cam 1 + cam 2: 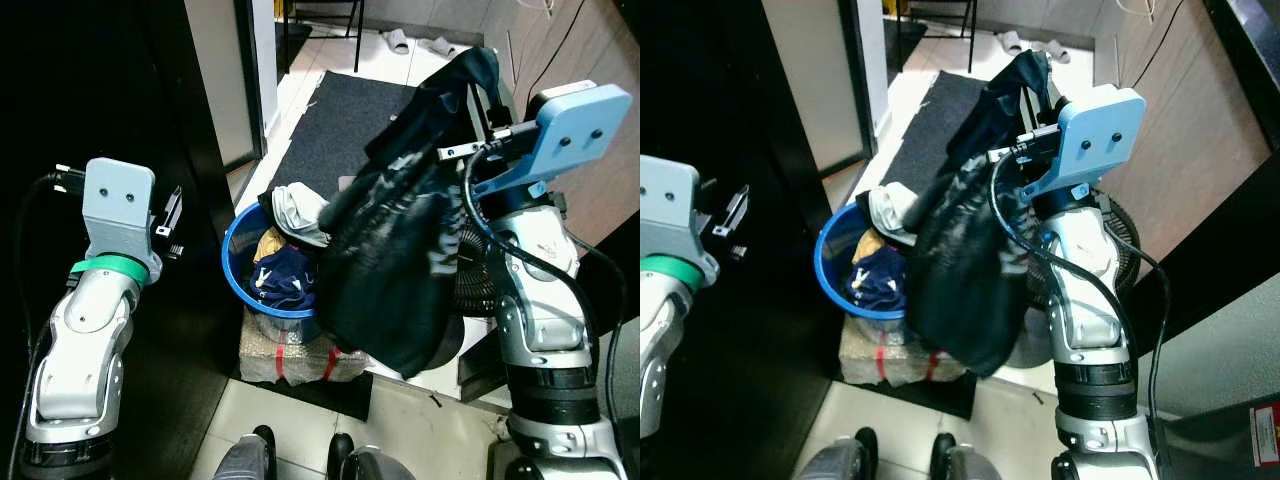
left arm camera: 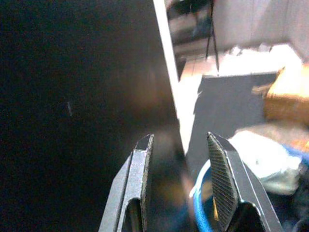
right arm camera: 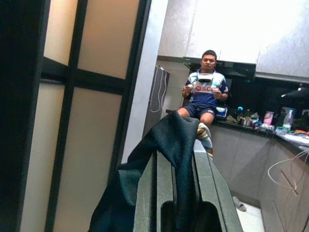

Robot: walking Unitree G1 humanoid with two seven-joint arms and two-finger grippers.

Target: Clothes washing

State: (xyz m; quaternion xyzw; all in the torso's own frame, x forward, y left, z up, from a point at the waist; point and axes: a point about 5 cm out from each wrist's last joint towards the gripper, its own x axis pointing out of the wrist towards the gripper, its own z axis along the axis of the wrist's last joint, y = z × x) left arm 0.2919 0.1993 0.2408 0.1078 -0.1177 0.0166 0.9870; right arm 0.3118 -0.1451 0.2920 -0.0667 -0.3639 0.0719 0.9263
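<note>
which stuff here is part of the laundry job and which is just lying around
Laundry job:
dark garment, held up by the right gripper
blue basket
clothes in the basket

Lying around:
floor fan
dark mat
slippers
wrapped box under the basket

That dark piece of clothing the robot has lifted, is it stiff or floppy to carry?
Probably very floppy: the dark garment droops in loose folds from the right pincer, hanging down beside the blue basket. It looks light, since just two fingers hold it up. Draped over the fingers, it might slide off if swung.
</note>
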